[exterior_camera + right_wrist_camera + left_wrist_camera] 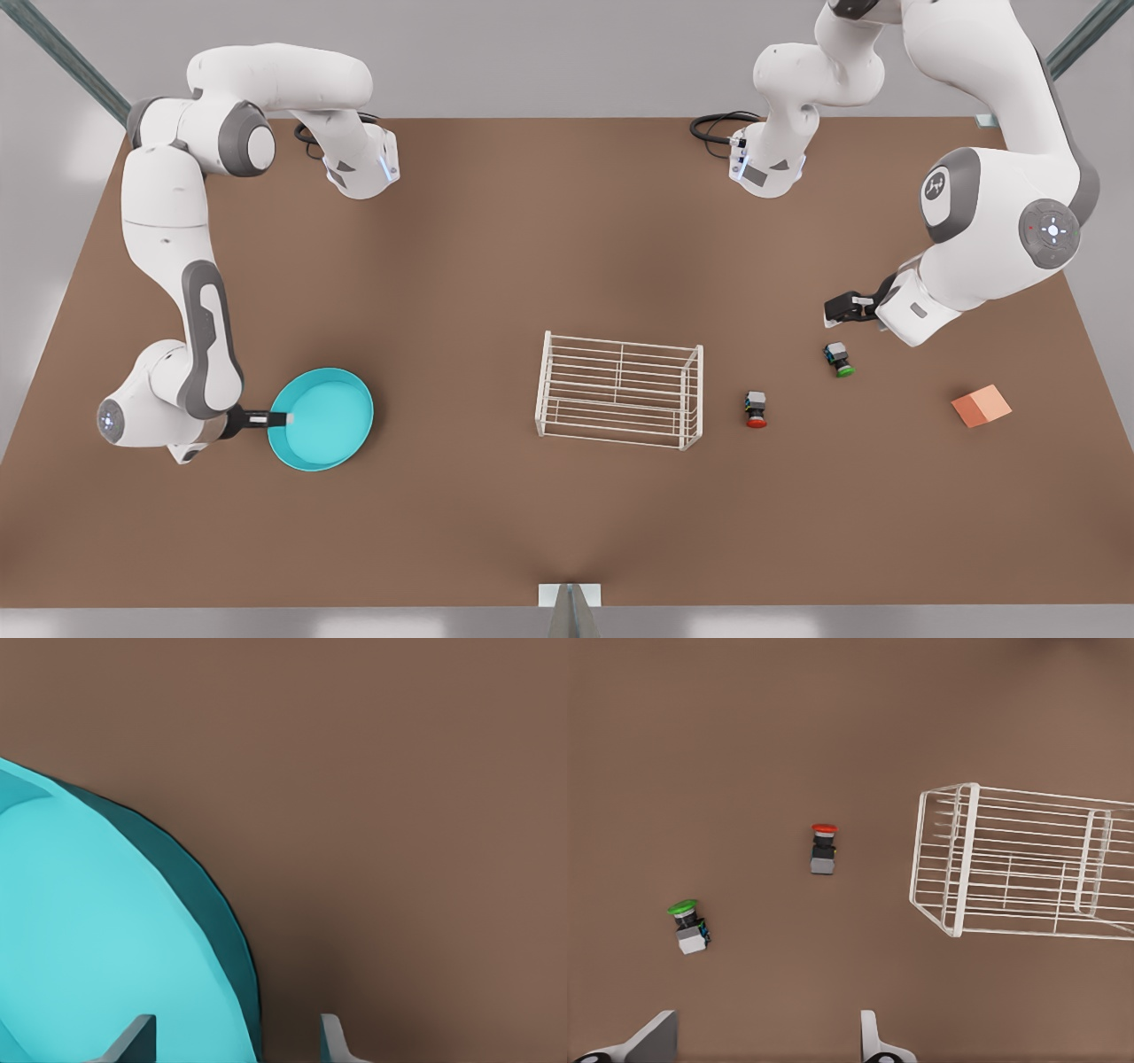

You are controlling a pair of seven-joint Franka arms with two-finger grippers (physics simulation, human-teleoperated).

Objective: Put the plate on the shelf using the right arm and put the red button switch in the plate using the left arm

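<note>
The turquoise plate [323, 418] [89, 930] lies flat on the brown table at the front view's left. My right gripper [276, 416] [235, 1041] is at its rim, open, one finger over the dish and one outside it. The white wire shelf [618, 390] [1019, 859] stands mid-table with nothing on it. The red button switch [756, 409] [823, 849] lies just to the front view's right of the shelf. My left gripper [834, 308] [764, 1041] hangs open above the table, up and to the right of the switch, holding nothing.
A green-capped switch [838, 359] [688, 926] lies close under the left gripper. An orange block [981, 406] sits farther to the front view's right. Both arm bases stand at the table's far edge.
</note>
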